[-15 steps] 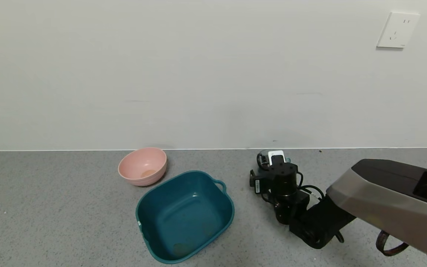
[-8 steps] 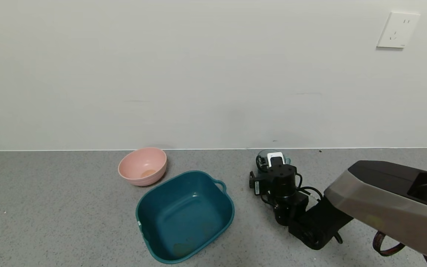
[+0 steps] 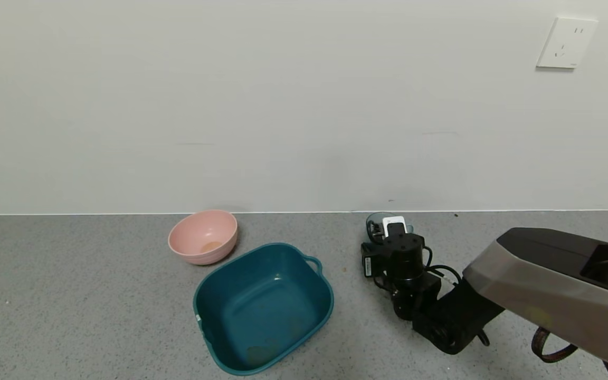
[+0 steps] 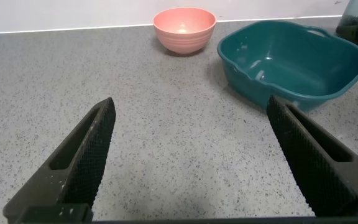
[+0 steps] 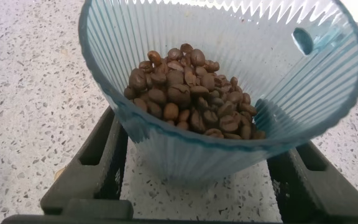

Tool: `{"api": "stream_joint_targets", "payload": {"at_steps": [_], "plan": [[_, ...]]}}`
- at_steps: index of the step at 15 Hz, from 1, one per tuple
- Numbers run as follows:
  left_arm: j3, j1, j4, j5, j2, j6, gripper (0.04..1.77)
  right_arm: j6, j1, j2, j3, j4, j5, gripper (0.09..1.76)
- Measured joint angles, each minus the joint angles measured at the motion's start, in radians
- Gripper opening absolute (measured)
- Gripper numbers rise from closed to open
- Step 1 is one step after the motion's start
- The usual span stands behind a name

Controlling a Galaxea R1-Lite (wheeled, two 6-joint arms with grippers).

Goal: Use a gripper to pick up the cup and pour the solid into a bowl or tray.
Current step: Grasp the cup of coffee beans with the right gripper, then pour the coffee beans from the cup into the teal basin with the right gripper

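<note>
You are at the start of the job: the cup (image 5: 222, 93) sits on the grey counter (image 3: 72, 295) at the far side near the wall, to the right of the teal tub (image 3: 262, 309), and nothing has been poured yet. Your right gripper (image 3: 395, 228) has reached the cup, with 1 dark finger on each side of its ribbed wall; in the right wrist view both look close against it, but I cannot tell whether they are truly clamped or only bracketing it. What remains, as I judge it, is to confirm the grip, lift, carry the cup left over the tub and tip it. The cup holds a heap of coffee beans (image 5: 188, 90) filling only its lower part, so spilling on the way looks unlikely if you keep it upright. The teal tub appears empty of beans, showing only faint marks on its floor. The pink bowl (image 3: 203, 237), just beyond the tub, has a pale patch inside that I cannot identify. Your left gripper (image 4: 197, 162) hovers well above the counter, well to the left, with its fingers spread wide and holding nothing.
</note>
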Motion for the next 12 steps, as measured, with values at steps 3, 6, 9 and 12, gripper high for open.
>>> {"api": "stream_joint_targets", "payload": {"at_steps": [3, 6, 9, 12], "plan": [[0.000, 0.000, 0.000, 0.000, 0.000, 0.000, 1.75, 0.000, 0.000, -0.002, 0.000, 0.001, 0.000, 1.33], [0.000, 0.000, 0.000, 0.000, 0.000, 0.000, 1.75, 0.000, -0.001, -0.014, 0.009, 0.010, 0.006, 1.33], [0.000, 0.000, 0.000, 0.000, 0.000, 0.000, 1.75, -0.007, -0.003, -0.051, 0.023, 0.032, 0.011, 1.33], [0.000, 0.000, 0.000, 0.000, 0.000, 0.000, 1.75, -0.008, 0.000, -0.099, 0.028, 0.080, 0.026, 1.32]]}}
